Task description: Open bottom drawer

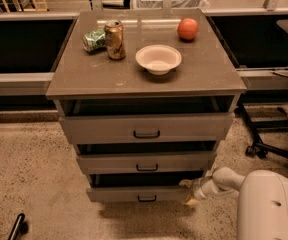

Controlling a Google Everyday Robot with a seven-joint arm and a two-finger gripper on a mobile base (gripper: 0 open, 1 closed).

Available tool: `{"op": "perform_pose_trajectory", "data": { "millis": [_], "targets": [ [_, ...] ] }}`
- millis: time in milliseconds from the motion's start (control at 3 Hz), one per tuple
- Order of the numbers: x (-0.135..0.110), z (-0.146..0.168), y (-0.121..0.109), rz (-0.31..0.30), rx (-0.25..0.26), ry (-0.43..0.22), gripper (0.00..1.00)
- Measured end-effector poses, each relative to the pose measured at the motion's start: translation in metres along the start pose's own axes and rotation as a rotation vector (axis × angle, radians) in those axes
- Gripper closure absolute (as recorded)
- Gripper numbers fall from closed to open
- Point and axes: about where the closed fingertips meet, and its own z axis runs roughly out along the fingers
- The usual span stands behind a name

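Note:
The bottom drawer is the lowest and narrowest of three grey-brown drawer fronts in the cabinet, with a small dark pull handle at its centre. It stands pulled out a little, with a dark gap above its front. My gripper is at the drawer's right end, at the end of my white arm that reaches in from the lower right. One pale fingertip sits at the drawer's top right corner and the other lies lower, beside the front's right edge.
The middle drawer and top drawer also stand slightly out. On the cabinet top are a white bowl, an upright can, a crushed green can and an orange fruit. An office chair base stands at the right.

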Motion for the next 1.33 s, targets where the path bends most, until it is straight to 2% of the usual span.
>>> {"op": "perform_pose_trajectory", "data": {
  "millis": [333,667,1000,1333],
  "targets": [
    [0.001,0.001,0.02,-0.021,-0.068,0.024,0.39],
    [-0.001,-0.002,0.02,-0.021,-0.07,0.025,0.39],
    [-0.002,-0.006,0.031,-0.019,-0.098,-0.02,0.3],
    [-0.01,-0.007,0.042,-0.021,-0.145,-0.053,0.11]
  ]
}}
